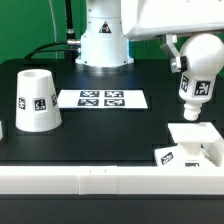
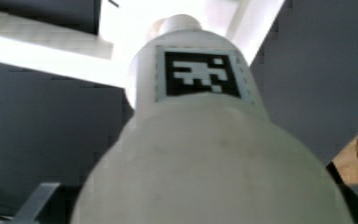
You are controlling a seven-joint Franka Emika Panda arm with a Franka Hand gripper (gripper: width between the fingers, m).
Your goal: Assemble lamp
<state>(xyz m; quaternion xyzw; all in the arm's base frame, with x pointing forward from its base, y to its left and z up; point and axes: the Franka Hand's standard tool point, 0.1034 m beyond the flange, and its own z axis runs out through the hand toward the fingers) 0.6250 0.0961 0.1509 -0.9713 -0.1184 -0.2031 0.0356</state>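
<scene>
One part is in your gripper (image 1: 188, 62): it is clamped on the bulb (image 1: 196, 88), long axis upright, narrow end down, at the exterior view's right. The base (image 1: 192, 135) lies almost straight below, apart.

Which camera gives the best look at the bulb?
The exterior view: it shows the whole bulb, in the air by the base. The wrist view shows only its tagged side, close up, filling the picture.
</scene>
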